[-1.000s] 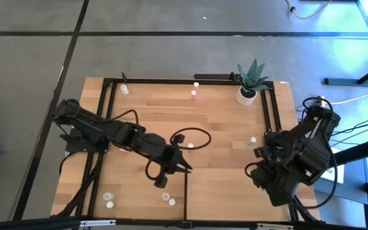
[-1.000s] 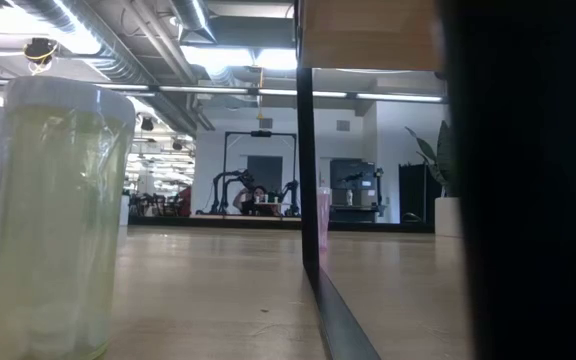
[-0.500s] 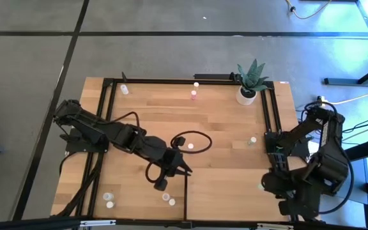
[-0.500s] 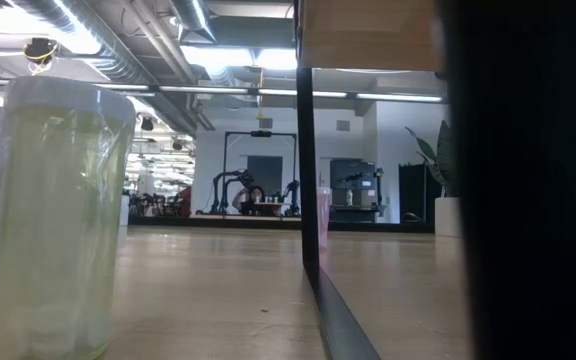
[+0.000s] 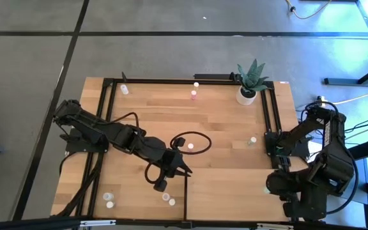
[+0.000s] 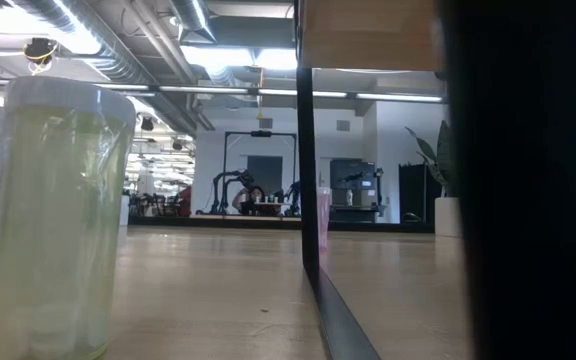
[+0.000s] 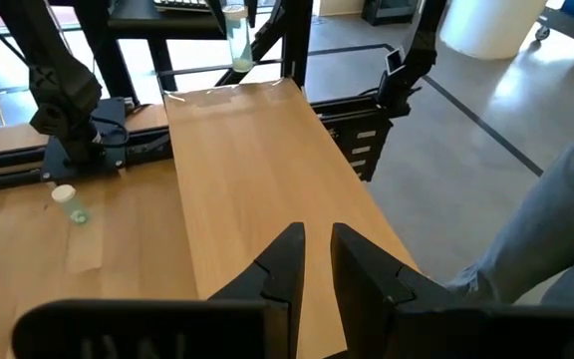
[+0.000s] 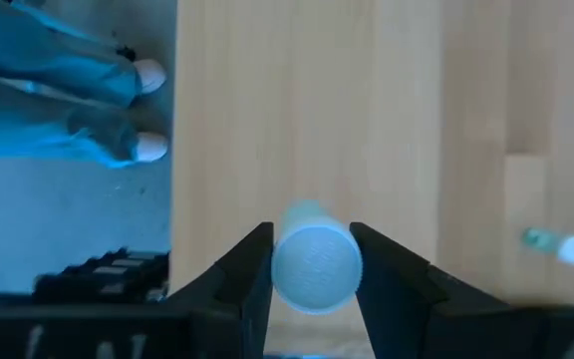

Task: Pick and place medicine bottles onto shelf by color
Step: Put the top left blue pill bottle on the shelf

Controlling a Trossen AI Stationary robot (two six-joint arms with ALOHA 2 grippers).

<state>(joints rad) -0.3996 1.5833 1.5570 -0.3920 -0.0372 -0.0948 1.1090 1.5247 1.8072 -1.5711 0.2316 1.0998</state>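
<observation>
My right gripper [image 8: 312,261] is shut on a small round bottle with a whitish cap [image 8: 315,265], over the pale wood shelf panel [image 8: 297,110] near the table's near right corner [image 5: 270,189]. My left gripper [image 7: 316,239] hangs empty over the same panel [image 7: 247,170], its fingers a narrow gap apart; in the high view it is at the table's middle front [image 5: 177,168]. Other bottles stand on the tabletop: one below a cable loop [image 5: 189,145], a pink one at the far edge [image 5: 193,96], some at the near left [image 5: 108,199]. My right gripper pinches the bottle's round sides just below its cap [image 8: 277,269] between its two fingers. The fingers come from above, pointing down. The bottle is upright, cap toward the camera; I cannot tell whether its base touches the panel.
A white pot with a green plant [image 5: 248,89] stands at the far right. A black cable loop [image 5: 193,139] hangs from my left arm above mid-table. A greenish bottle [image 7: 65,199] stands near the right arm's base. A person's legs [image 7: 556,229] and shoes [image 8: 143,110] show beside the table.
My right gripper has gone toward the table's near edge with the bottle, along the right side.
</observation>
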